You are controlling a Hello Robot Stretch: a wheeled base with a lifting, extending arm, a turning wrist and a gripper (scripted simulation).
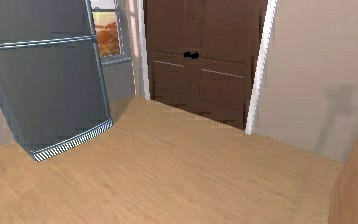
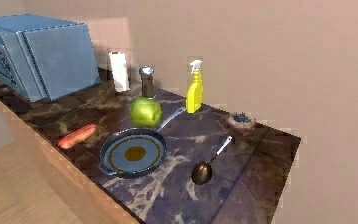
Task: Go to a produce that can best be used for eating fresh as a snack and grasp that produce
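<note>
Forward view: a grey fridge [image 1: 47, 80] is standing at the left of the frame, w/ a pale vent grille [image 1: 72, 141] running along its base. Just right of it, at the top, a window [image 1: 107, 35] is showing orange foliage. A dark brown double door [image 1: 202, 55] w/ two dark knobs [image 1: 192, 55] is standing closed at top ctr, in a white frame. A beige wall [image 1: 317, 70] is taking up the right & light wood floor [image 1: 177, 170] is spreading across the bottom.

Arm side view: a dark marbled bench [image 2: 257, 170] is running from upper left to lower right against a plain wall [image 2: 287, 50].

- A blue-grey microwave [image 2: 42, 55] is sitting at upper left.
- A paper towel roll [image 2: 119, 70] is standing upright just right of it.
- The task's thing, a green apple [image 2: 146, 113], is sitting on the bench near frame ctr. It is directly below a silver-capped shaker [image 2: 147, 82] & just above the rim of a frying pan [image 2: 134, 153].
- The pan's handle is pointing to the upper right, passing the apple.
- A yellow spray bottle [image 2: 195, 88] is standing upright to the apple's right.
- An orange-red elongated item [image 2: 77, 136] is lying left of the pan; can't tell carrot or sausage.
- A dark ladle [image 2: 209, 165] is lying right of the pan.
- A small bowl [image 2: 243, 122] is sitting near the right end.

State of the jaws: can't tell.
</note>
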